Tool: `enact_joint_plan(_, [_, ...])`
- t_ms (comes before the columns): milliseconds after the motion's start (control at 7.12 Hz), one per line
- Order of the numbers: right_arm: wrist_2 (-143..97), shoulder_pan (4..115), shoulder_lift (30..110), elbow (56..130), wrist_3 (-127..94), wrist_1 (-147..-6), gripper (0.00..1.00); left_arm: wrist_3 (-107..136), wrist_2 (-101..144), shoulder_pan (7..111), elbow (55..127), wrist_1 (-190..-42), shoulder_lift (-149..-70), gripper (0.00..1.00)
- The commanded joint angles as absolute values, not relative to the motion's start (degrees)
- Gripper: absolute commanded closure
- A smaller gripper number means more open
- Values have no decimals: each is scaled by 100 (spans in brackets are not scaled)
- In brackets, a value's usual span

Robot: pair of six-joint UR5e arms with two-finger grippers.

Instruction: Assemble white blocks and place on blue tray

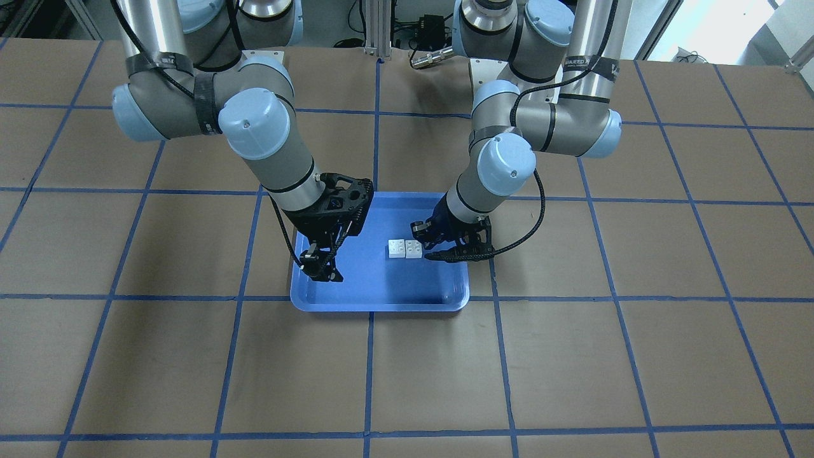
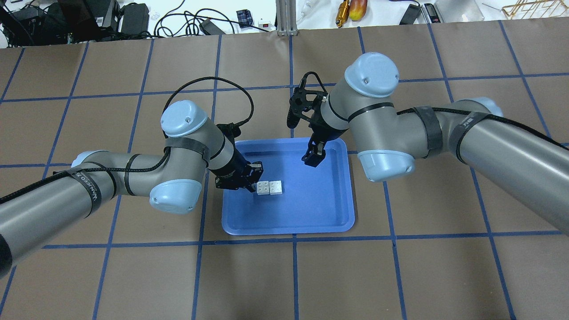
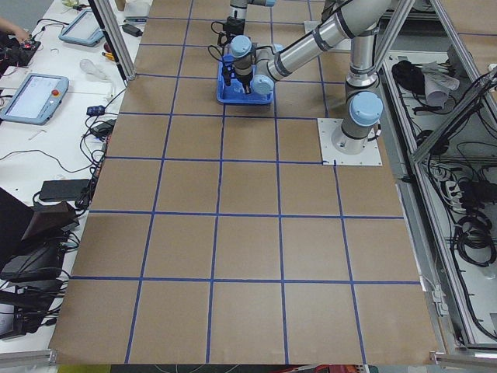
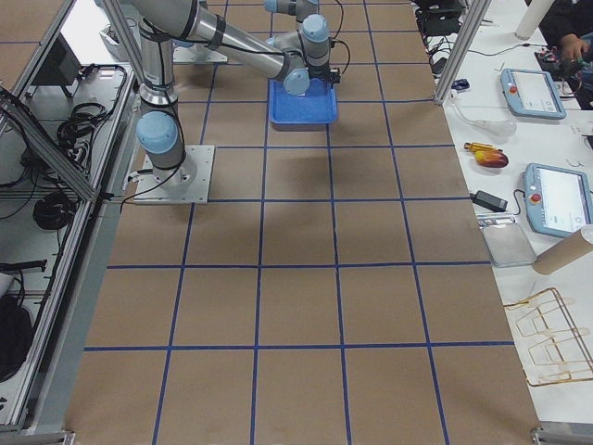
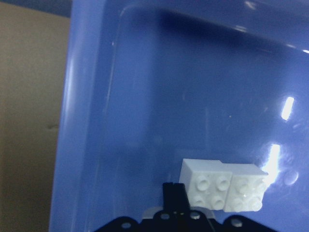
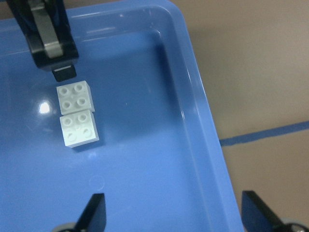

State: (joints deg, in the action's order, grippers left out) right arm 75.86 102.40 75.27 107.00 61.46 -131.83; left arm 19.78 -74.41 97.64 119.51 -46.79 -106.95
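Observation:
The two white blocks [image 1: 405, 249] are joined into a short bar and lie flat, studs up, inside the blue tray [image 1: 381, 280]. They also show in the overhead view [image 2: 269, 187]. My left gripper [image 1: 430, 244] is low in the tray beside one end of the bar. Its jaws are shut, with nothing between them. One finger [image 5: 174, 195] stands right next to the blocks [image 5: 224, 186]. My right gripper [image 2: 313, 155] hangs open and empty over the tray's other side. The right wrist view shows its fingertips wide apart, with the blocks [image 6: 76, 112] ahead.
The tray [image 2: 302, 209] sits on a brown table [image 2: 400, 275] marked with a blue tape grid. Cables and tools lie beyond the table's far edge. The table around the tray holds nothing else.

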Motion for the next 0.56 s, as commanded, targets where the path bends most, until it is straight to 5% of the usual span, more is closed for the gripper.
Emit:
enact_joint_plan(0, [8301,10213,7611,9586,5986,-11521,0,2074,-7436,9800,11953,-4650,-10723,100])
enact_joint_plan(421, [8692,10161,7629,8729,4093,-10319,0,2136,-7444,9878,11953,-4614,-10731,100])
